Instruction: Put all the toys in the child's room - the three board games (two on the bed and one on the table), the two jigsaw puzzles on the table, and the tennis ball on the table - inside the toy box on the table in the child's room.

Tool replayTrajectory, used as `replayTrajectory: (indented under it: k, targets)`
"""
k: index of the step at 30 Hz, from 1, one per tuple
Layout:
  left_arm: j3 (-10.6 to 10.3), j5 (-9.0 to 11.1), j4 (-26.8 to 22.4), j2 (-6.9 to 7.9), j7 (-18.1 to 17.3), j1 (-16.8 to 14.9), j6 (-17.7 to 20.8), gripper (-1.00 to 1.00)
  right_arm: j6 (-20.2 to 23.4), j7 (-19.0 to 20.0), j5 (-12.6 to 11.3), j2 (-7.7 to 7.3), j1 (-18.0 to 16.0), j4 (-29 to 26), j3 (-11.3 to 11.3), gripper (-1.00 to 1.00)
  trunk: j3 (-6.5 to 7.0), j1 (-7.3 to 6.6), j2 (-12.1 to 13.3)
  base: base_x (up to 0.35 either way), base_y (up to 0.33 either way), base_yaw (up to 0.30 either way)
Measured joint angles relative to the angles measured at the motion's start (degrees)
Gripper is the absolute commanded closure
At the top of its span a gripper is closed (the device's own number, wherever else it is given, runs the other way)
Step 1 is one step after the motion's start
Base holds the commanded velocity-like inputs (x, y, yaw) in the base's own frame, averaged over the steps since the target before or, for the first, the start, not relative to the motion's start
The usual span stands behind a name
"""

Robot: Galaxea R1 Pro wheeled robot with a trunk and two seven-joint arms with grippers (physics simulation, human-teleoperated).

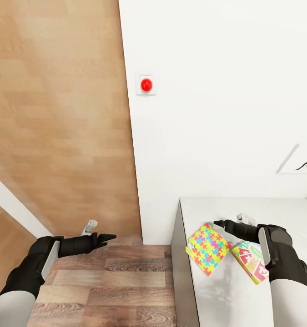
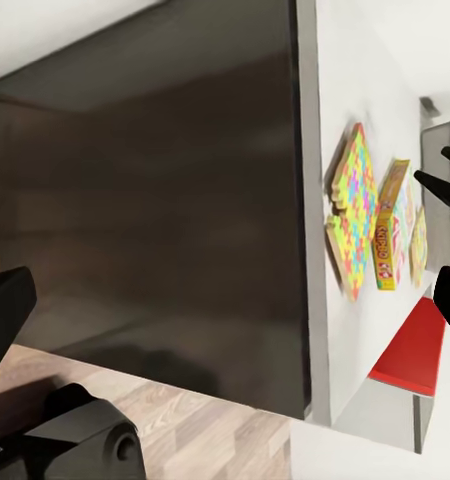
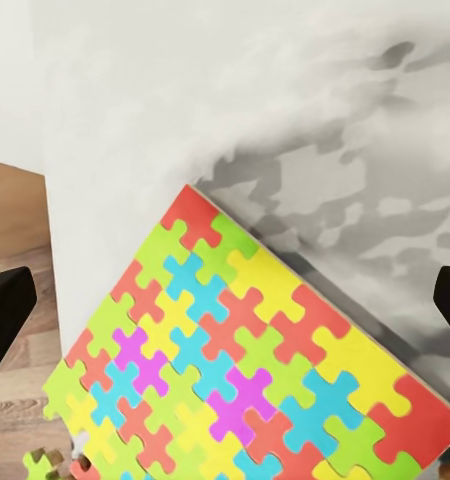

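Note:
A jigsaw puzzle (image 1: 208, 248) (image 3: 255, 370) (image 2: 350, 215) lies flat at the white table's (image 1: 226, 295) left side, one corner hanging over the edge. Beside it lies a yellow-edged board game (image 1: 249, 262) (image 2: 390, 240) with red lettering, partly under my right forearm. My right gripper (image 1: 221, 224) (image 3: 225, 310) hovers open just above the puzzle's far edge, nothing between its fingers. My left gripper (image 1: 105, 237) (image 2: 225, 310) hangs open over the wood floor left of the table, pointing at the table's dark side. The toy box and tennis ball are out of view.
A white wall with a red button (image 1: 146, 85) rises behind the table, and a brown wooden door (image 1: 57, 113) stands to the left. A silhouette picture (image 1: 303, 163) hangs at the right. A red flat panel (image 2: 415, 345) shows beyond the board game.

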Motion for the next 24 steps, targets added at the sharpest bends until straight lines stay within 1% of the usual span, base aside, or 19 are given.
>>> replayTrajectory:
  k: [24]
  targets:
    - [0.0,0.0,0.0,-0.01,0.0,0.0,0.0,-1.0,-0.1,0.0,0.0,0.06,0.0,0.3,0.1,-1.0,-1.86,0.0,0.0,0.0,0.0,0.0]
